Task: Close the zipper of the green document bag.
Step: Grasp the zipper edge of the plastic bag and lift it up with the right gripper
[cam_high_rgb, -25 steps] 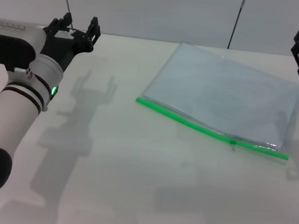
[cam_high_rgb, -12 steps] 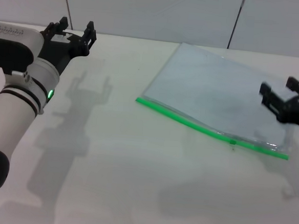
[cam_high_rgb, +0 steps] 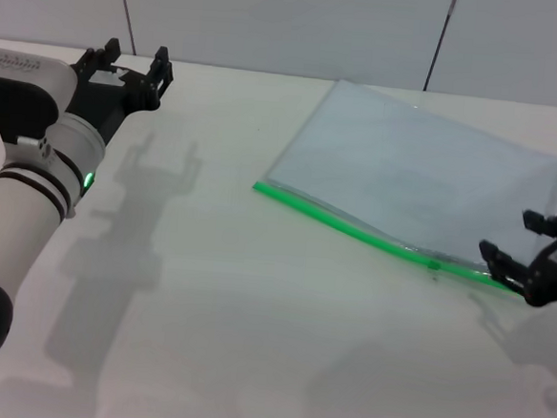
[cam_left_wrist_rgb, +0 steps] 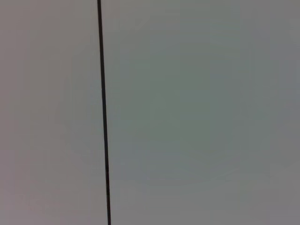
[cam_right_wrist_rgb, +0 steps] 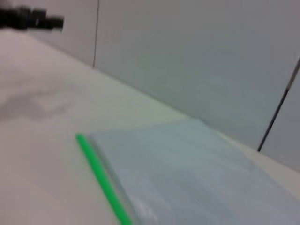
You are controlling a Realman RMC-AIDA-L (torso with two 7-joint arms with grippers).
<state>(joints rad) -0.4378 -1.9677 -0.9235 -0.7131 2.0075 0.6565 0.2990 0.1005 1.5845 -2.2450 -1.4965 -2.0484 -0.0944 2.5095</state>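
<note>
The green document bag (cam_high_rgb: 424, 176) lies flat on the white table right of centre, a pale blue-grey translucent pouch. Its zipper (cam_high_rgb: 353, 231), a bright green strip, runs along the near long edge, with the tiny dark slider (cam_high_rgb: 434, 268) towards the right end. My right gripper (cam_high_rgb: 511, 241) hangs open just above the zipper's right end, with nothing between its fingers. My left gripper (cam_high_rgb: 133, 61) is open and empty, far off at the table's back left. In the right wrist view the bag (cam_right_wrist_rgb: 197, 168) and green zipper (cam_right_wrist_rgb: 101, 176) show close up.
A grey panelled wall (cam_high_rgb: 291, 23) with dark seams stands behind the table (cam_high_rgb: 231, 340). The left wrist view shows only that wall (cam_left_wrist_rgb: 197, 112). The left gripper (cam_right_wrist_rgb: 28, 18) shows far off in the right wrist view.
My right gripper has come down from the upper right, over the bag, to the zipper's right end. The left gripper has drifted slightly left. The bag has not moved.
</note>
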